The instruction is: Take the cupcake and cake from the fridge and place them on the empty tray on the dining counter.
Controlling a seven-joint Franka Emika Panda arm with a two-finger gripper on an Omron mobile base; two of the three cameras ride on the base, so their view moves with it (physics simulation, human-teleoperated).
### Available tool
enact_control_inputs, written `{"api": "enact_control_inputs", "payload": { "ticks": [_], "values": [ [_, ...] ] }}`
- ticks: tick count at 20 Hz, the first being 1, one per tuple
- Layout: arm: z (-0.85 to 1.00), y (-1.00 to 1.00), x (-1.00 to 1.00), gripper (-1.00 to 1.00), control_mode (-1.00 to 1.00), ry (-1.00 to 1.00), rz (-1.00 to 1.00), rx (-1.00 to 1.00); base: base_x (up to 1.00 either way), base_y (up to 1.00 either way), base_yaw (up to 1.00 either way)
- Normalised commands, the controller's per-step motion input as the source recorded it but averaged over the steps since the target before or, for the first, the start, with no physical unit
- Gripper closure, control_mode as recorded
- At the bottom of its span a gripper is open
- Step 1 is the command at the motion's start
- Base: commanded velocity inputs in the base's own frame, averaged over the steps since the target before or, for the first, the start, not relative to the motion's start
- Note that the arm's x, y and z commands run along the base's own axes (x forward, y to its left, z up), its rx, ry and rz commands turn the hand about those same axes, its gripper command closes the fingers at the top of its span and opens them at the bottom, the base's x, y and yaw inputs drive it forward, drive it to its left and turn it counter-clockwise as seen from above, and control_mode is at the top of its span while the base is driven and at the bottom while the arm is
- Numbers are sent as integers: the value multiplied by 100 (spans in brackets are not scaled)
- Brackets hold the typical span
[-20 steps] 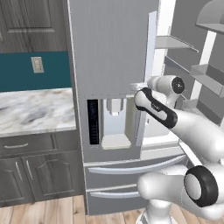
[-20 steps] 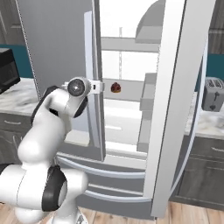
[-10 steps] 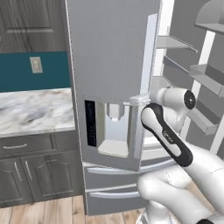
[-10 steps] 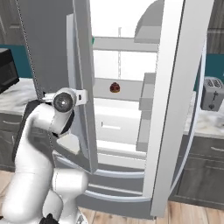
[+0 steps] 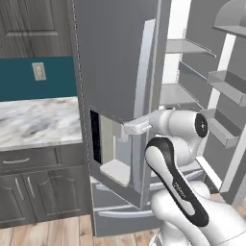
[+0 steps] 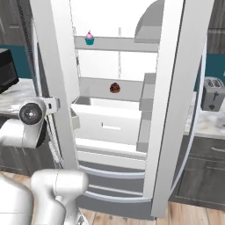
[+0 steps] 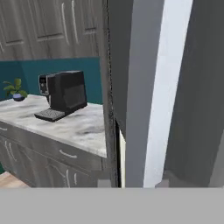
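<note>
The fridge [image 6: 176, 105] stands with both doors swung out, and its white inside shows in the right base view. The cupcake [image 6: 89, 38], pink on top with a blue cup, sits on the top shelf near the left side. The cake [image 6: 115, 88], small, round and dark brown, sits on the next shelf down, a bit more to the right and well apart from the cupcake. Under it is a white drawer [image 6: 110, 125].

The left door [image 5: 120, 96] has a water dispenser [image 5: 108, 144] set in its front and a long grey handle [image 5: 144, 96] that runs up and down. The white arm reaches to that handle. The gripper [image 7: 131, 183] is shut tight on the handle, with 1 finger tip on each side of the pale bar in the hand view.

To the left of the fridge is a marble wall counter [image 5: 33, 122] with dark cabinets [image 5: 38, 192] below and a teal wall [image 5: 38, 77] behind. A black coffee machine [image 7: 63, 94] stands on the counter, and a small green plant [image 7: 15, 89] is just past it. On the far right, a silver toaster [image 6: 212, 94] sits on another counter.
</note>
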Motion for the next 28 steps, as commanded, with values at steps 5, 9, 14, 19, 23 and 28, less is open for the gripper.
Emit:
{"api": "enact_control_inputs", "payload": {
  "ticks": [5,9,14,19,23,28],
  "values": [
    [32,60,-62,-100,-100,4,6,1,0,0,0],
    [64,-72,-100,-100,-100,-4,0,8,0,0,0],
    [56,-100,-100,-100,-100,-1,-1,11,0,0,0],
    [4,-76,-9,-100,-100,0,-4,2,0,0,0],
    [-18,-13,76,-100,-100,0,-8,0,0,0,0],
    [-20,0,100,-100,-100,0,-7,0,0,0,0]
  ]
}}
